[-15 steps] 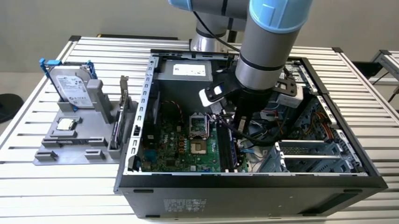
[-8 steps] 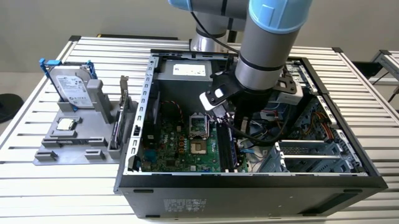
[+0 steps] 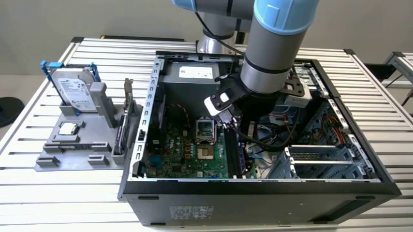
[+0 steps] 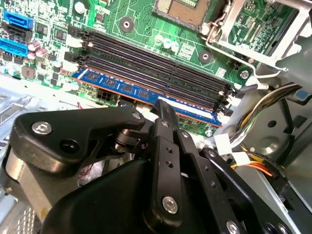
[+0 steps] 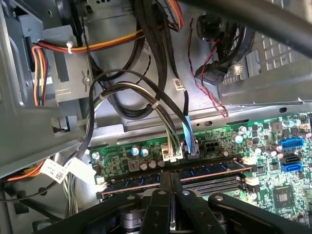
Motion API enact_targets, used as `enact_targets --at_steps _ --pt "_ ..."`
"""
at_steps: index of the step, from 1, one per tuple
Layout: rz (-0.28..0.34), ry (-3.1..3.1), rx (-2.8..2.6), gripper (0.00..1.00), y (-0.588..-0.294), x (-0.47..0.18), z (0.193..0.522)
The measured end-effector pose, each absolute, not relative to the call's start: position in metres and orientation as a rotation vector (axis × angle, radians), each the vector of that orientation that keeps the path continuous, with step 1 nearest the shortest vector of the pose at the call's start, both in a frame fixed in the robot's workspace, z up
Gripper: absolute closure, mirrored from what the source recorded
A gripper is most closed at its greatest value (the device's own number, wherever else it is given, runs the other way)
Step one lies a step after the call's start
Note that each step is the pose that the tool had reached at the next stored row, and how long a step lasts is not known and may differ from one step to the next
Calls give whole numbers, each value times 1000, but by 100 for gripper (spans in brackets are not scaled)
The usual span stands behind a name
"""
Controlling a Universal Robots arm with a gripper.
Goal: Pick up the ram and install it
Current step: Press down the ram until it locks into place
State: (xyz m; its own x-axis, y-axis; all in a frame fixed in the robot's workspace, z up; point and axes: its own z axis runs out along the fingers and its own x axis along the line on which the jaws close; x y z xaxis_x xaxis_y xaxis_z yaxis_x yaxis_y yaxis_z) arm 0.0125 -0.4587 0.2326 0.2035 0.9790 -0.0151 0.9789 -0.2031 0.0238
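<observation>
Blue stick: that's the ram, a thin flat board with a row of small dark chips and a coppery lower edge, standing on edge in the outermost of the long black slots on the motherboard. Same stick shows in the first wrist view, between the white end latches.
Gripper: matte black metal linkage with round silver screws, fingers pinched right together on the top edge of the ram, around mid-length. No real gap between the fingertips in both wrist views.
Motherboard: glossy green, peppered with tiny silver capacitors, blue ports in one corner, and a square metal-framed processor socket just past the slots.
Cables: bundle of black, grey, yellow and orange wires looping over the bare grey steel wall of the case, plus one flat light-blue lead plugged in beside the ram.
Case: black sheet-metal tower lying on its side, open, on a ribbed aluminium table.
Arm: fat grey tube with a light-blue joint cap, reaching straight down into the case.
Side rack: grey plastic holder on the exterior view's left, with a silver hard drive standing upright in it.
</observation>
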Motion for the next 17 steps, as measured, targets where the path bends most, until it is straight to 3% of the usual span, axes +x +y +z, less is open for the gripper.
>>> enact_targets --at_steps 17 --pt "2 1975 2409 100 -459 12 223"
